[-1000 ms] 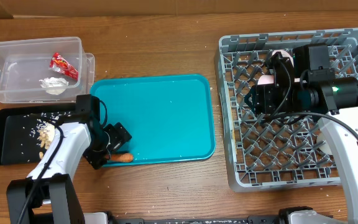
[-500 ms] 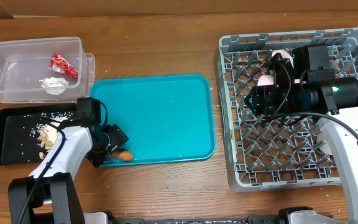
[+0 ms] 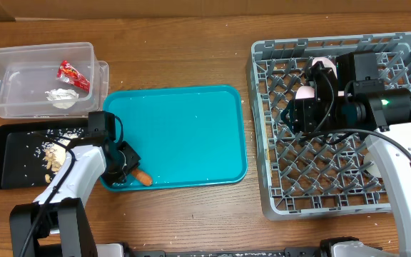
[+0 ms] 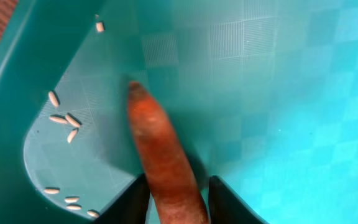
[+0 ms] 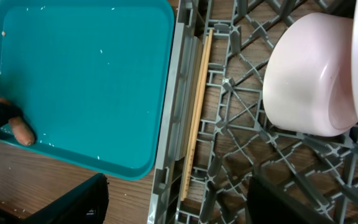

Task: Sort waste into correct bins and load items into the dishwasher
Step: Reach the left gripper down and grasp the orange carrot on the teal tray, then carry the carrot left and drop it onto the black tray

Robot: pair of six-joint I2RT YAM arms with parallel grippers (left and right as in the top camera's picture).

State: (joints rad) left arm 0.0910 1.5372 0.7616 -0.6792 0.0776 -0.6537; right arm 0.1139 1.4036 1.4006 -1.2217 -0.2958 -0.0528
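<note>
Pinching the small orange carrot (image 4: 160, 149), the left gripper (image 4: 176, 196) sits at the teal tray's (image 3: 184, 128) corner nearest the table's front-left; the right gripper (image 5: 178, 198) hangs spread wide over the dish rack (image 5: 182, 81).

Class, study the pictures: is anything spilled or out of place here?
Yes: loose white rice grains lie spilled in the corner of the teal serving tray, beside the small orange carrot held by the left gripper.
</note>
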